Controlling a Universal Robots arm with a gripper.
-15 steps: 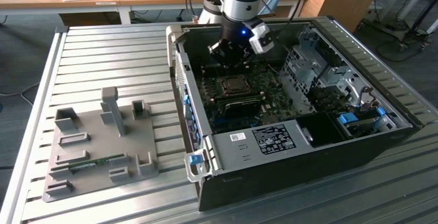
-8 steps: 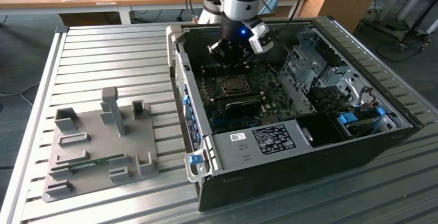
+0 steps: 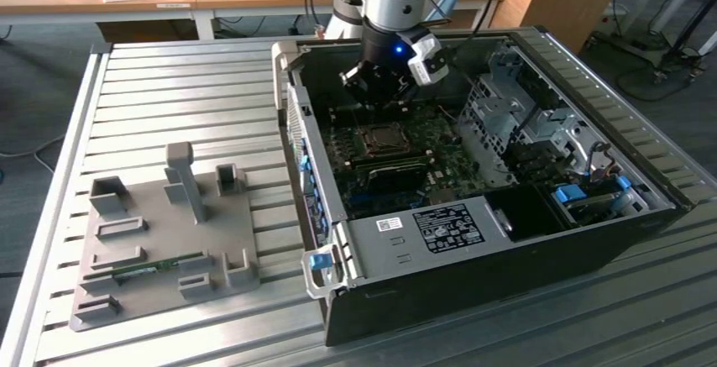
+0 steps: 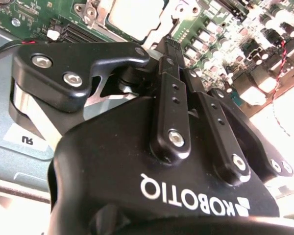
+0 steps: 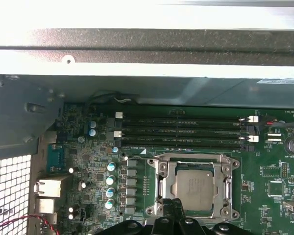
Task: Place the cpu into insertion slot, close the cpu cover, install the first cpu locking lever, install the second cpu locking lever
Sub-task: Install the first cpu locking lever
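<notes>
The cpu [image 5: 193, 188], a silvery square chip, lies flat in its socket on the green motherboard [image 5: 88, 161]. The cpu cover [image 5: 161, 182], a metal frame, lies down flat around it with the chip showing through its window. My gripper [image 5: 174, 203] hovers at the socket's edge, fingers shut together with nothing visible between them. In the second wrist view the gripper [image 4: 169, 43] points at the socket's rim beside the pale cpu [image 4: 137, 14]. In the exterior view the gripper [image 3: 381, 102] hangs inside the open computer case, just behind the socket [image 3: 387, 140]. I cannot make out the thin locking levers.
Several memory slots [image 5: 181, 132] run beside the socket. The case wall [image 3: 297, 132] and a metal drive cage [image 3: 526, 123] flank the board, with a labelled cover [image 3: 448, 228] in front. A grey fixture plate [image 3: 168, 233] with a memory stick [image 3: 146, 268] lies on the slatted table at the exterior view's left.
</notes>
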